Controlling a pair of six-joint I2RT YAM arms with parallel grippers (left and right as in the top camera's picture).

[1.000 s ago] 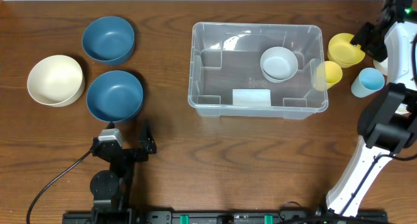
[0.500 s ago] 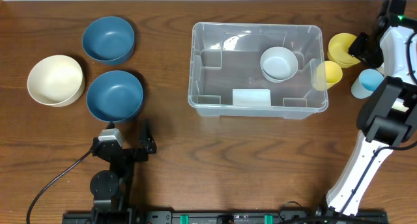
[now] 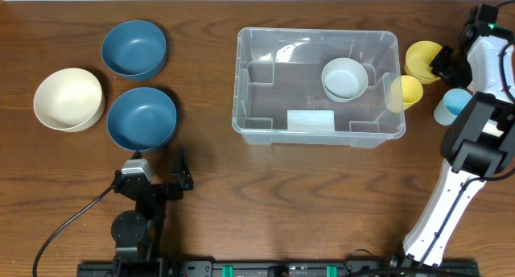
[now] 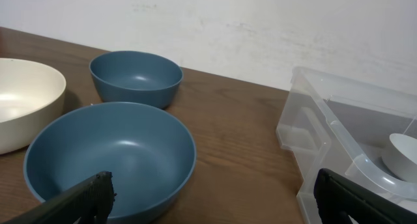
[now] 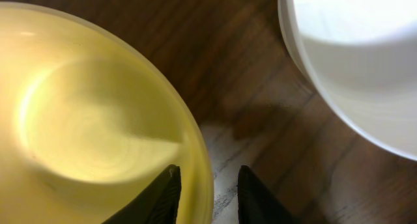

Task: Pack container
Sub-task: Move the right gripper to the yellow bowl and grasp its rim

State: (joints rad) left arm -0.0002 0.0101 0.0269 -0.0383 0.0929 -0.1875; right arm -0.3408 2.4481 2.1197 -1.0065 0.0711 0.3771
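Observation:
The clear container (image 3: 241, 84) stands at mid-table with a pale bowl (image 3: 344, 77) inside; it also shows in the left wrist view (image 4: 313, 129). My right gripper (image 3: 445, 62) is closing at the right rim of a large yellow cup (image 3: 420, 59). In the right wrist view its fingers (image 5: 207, 193) straddle the yellow cup's rim (image 5: 98, 120), one inside and one outside, with a gap left. My left gripper (image 4: 208, 204) is open and empty, well above the table behind the near blue bowl (image 4: 111, 152).
A smaller yellow cup (image 3: 409, 90) and a light blue cup (image 3: 453, 101) stand right of the container. A white cup (image 5: 358, 55) is beside the yellow one. Two blue bowls (image 3: 133, 47) (image 3: 142, 117) and a cream bowl (image 3: 69, 98) sit at the left.
My right gripper has come down and closed in on the large yellow cup's right rim. The left arm and everything else have not moved.

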